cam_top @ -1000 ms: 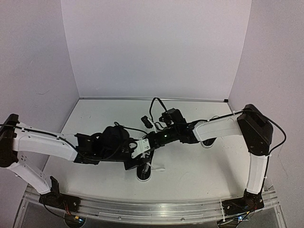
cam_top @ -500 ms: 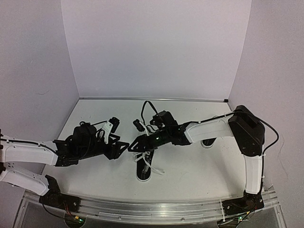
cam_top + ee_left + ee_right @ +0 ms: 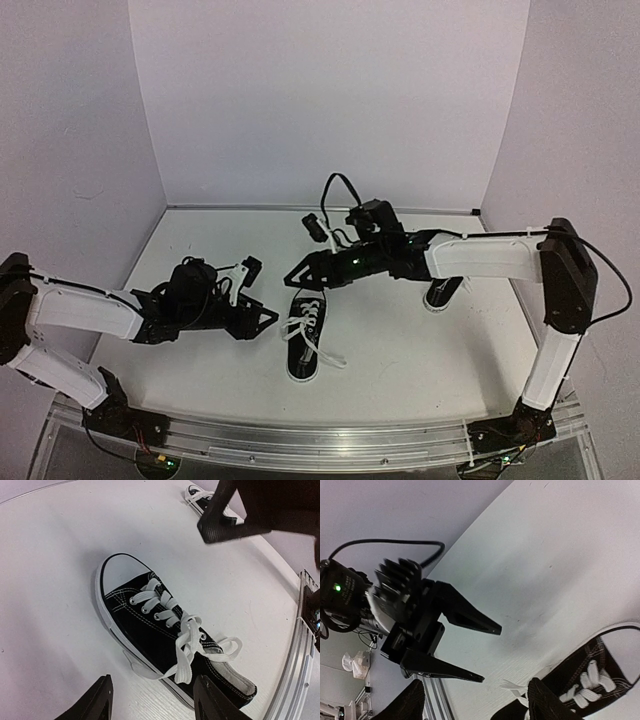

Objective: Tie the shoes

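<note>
- Nearest the rail, mid-table (image 3: 420, 350): near shoe (image 3: 150, 625), flat on its sole, heel toward the rail, toe cap pointing away.
- Over its tongue: laces (image 3: 187, 640) crossed in a loose knot. One end trailing down the side onto the table, a slack loop by the collar; cannot tell whether a full bow.
- Just left of it: left gripper (image 3: 491, 654), fingers spread, nothing between them, clear of the laces.
- Beyond the toe: right gripper (image 3: 295, 275), fingers likewise apart & empty, hovering above the table.
- Farther back, right side: far shoe (image 3: 441, 292), partly hidden under the right arm, well apart from the first; lace state unreadable.
- Step in hand, by the look of it: fresh grasp on the loose lace strands of the near shoe.
- To do it well: come in low w/ each gripper from its own side; pinch one strand apiece close to the knot, not at the tips; pull outward evenly & level — no dragging or tipping the shoe; keep fingertips off the eyelet rows.
</note>
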